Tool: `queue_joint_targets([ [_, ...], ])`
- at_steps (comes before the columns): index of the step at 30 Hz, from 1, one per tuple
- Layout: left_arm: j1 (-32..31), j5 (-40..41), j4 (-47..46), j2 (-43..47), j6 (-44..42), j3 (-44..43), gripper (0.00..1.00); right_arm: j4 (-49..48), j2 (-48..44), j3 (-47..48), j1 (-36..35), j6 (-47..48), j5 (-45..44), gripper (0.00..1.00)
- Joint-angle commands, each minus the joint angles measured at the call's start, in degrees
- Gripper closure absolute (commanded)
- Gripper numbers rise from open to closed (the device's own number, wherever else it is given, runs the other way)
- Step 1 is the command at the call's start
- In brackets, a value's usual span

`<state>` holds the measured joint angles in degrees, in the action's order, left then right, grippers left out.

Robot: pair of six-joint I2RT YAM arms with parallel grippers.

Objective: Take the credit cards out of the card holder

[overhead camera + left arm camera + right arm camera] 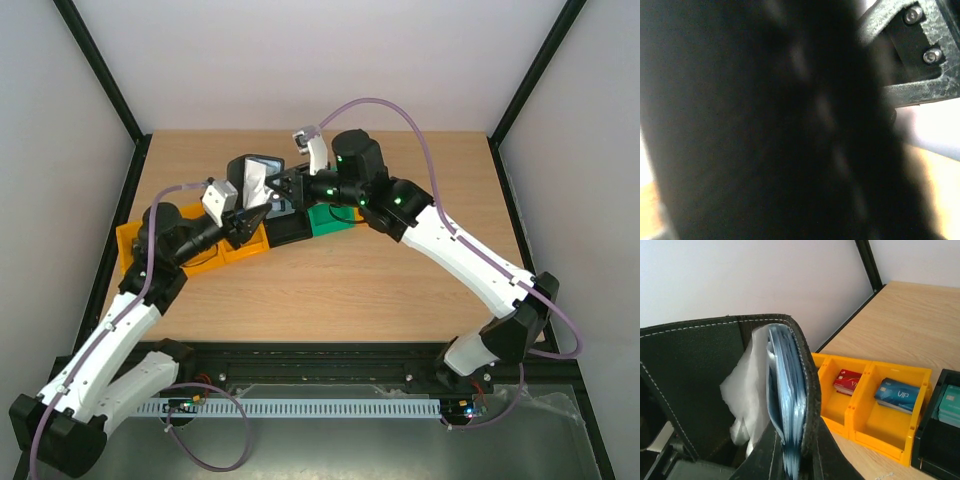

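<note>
Top view: the card holder (258, 170) hangs above the bins, clamped from the right by the right gripper (289, 186). The left gripper (245, 217) noses in from below.
Left wrist: dark leather fills the lens. Only one finger (918, 37) shows, so whether this gripper is open or closed cannot be told.
Right wrist: the holder's blue-grey pockets gape, with a red credit card (846, 381) lying in the orange bin (880, 440).
Risk: a hard tug from the left could twist the holder out of the right's pinch and drop it.

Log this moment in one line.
card holder: open, raised | right gripper: shut on it | left gripper: close against it, state unclear | red card: in orange bin
</note>
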<state>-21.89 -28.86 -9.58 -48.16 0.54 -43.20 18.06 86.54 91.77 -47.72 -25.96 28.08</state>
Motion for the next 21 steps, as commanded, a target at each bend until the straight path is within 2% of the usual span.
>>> queue_joint_targets([
  [1,-0.43,-3.12,0.24,2.63,-1.52,2.31,0.64,-1.30,-0.34,2.24,-0.29,-1.81,3.94,0.98],
  [4,-0.43,-4.99,-3.13,3.15,3.05,4.01,0.89,-1.84,-1.10,1.47,-0.26,-1.30,5.24,0.98],
  [6,-0.40,-6.62,-5.13,3.46,5.61,5.02,0.97,-3.55,-1.55,0.35,-0.26,-1.15,6.31,0.97],
  [9,-0.43,-8.59,-8.45,3.69,9.46,6.10,0.98,-6.73,-1.90,-0.87,0.11,-1.46,8.95,0.86],
  [13,-0.32,-9.25,-14.25,4.20,17.13,7.63,0.98,-10.86,-2.71,-4.18,2.71,-3.84,12.10,0.63],
  [16,0.02,-10.52,-19.10,4.26,22.91,8.88,0.98,-17.71,-4.95,-9.42,5.72,-7.69,17.86,0.44],
  [19,0.35,-12.92,-22.72,4.17,27.04,9.91,0.98,-22.39,-7.69,-14.54,7.55,-8.06,23.74,0.30],
  [21,0.36,-13.65,-24.98,3.56,29.61,10.37,0.98,-19.75,-8.65,-15.81,7.97,-4.29,25.67,0.25],
])
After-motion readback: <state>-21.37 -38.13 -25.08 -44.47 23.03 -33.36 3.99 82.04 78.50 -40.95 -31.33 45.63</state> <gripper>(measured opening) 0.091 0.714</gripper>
